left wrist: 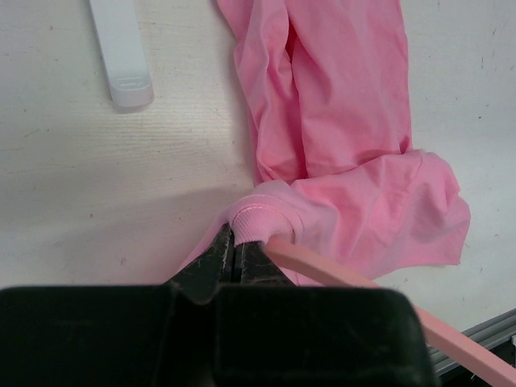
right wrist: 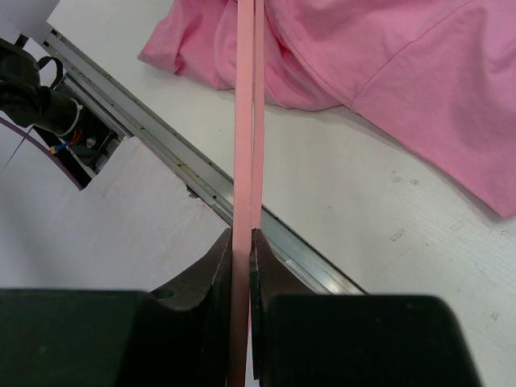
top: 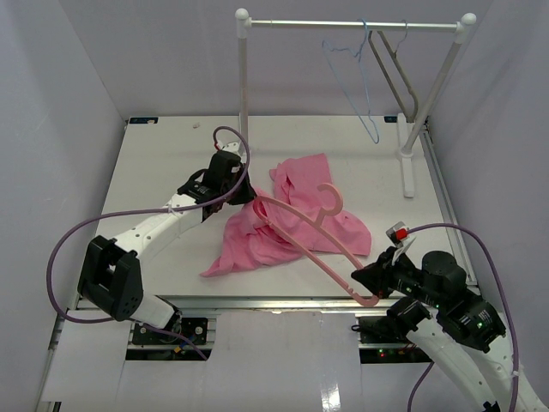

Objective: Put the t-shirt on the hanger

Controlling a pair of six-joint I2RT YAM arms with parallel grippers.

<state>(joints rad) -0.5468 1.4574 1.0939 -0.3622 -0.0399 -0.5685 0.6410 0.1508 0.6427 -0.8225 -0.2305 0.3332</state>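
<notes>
- My left gripper (top: 238,196) was clamped on the shirt (top: 296,232) collar (left wrist: 251,216). My right gripper (top: 367,281) was clamped on the hanger (top: 333,198) arm, at the near edge of the table (top: 163,163), 5 o'clock of the shirt.
- The shirt lay crumpled mid-table with the hanger across it. Bare table spread from its 9 to 11 o'clock, and the rack (top: 243,77) stood along the far edge.
- I counted one shirt and three hangers: the pink one, plus a blue hanger (top: 366,103) and a grey hanger (top: 393,73) on the rack.
- Only the left wrist view showed the ribbed collar pinched, with the hanger tip just beside my fingers. Both wrist views showed the rail (right wrist: 161,145) under the hanger.
</notes>
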